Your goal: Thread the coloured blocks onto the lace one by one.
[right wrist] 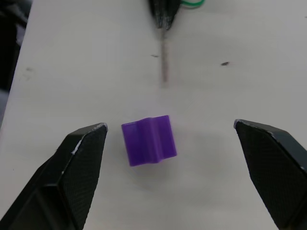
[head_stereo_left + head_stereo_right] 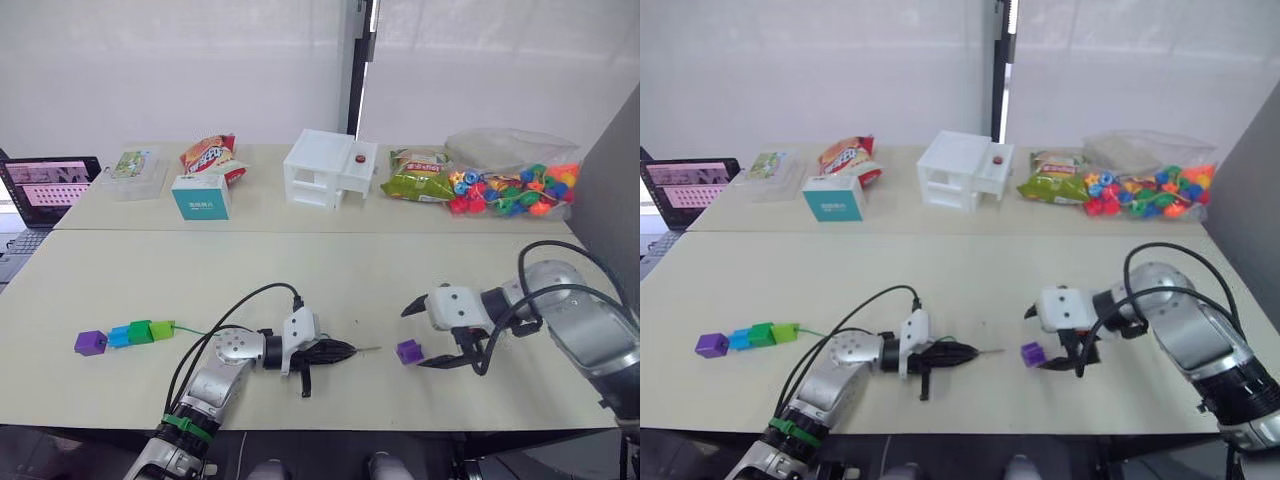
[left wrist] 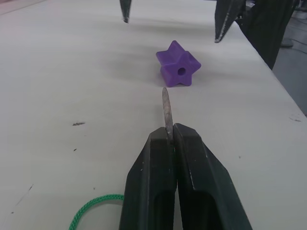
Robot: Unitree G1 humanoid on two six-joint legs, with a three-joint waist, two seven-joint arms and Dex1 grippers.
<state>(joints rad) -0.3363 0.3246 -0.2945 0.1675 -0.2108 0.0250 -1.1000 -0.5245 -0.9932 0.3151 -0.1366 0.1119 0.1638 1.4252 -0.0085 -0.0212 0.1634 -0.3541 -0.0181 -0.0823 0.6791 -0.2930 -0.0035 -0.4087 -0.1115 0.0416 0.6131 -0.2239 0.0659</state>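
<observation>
While the left gripper [image 3: 169, 139] is clenched on the lace's grey tip [image 3: 166, 111], that tip aims at a loose purple block [image 2: 408, 351] on the table [image 2: 330, 270]. Right gripper [image 1: 175, 143] spread wide, straddling it without contact. Four blocks [image 2: 125, 336] sit threaded, far left.

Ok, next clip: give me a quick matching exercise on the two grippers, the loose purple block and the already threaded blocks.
Things:
1. left gripper
2. right gripper
3. loose purple block
4. row of four blocks

States:
A. open, straddling a block
B. on the green lace, at the robot's left
C. shut on the lace's grey tip
D. lying on the table, unthreaded

Pairs: 1-C, 2-A, 3-D, 4-B
</observation>
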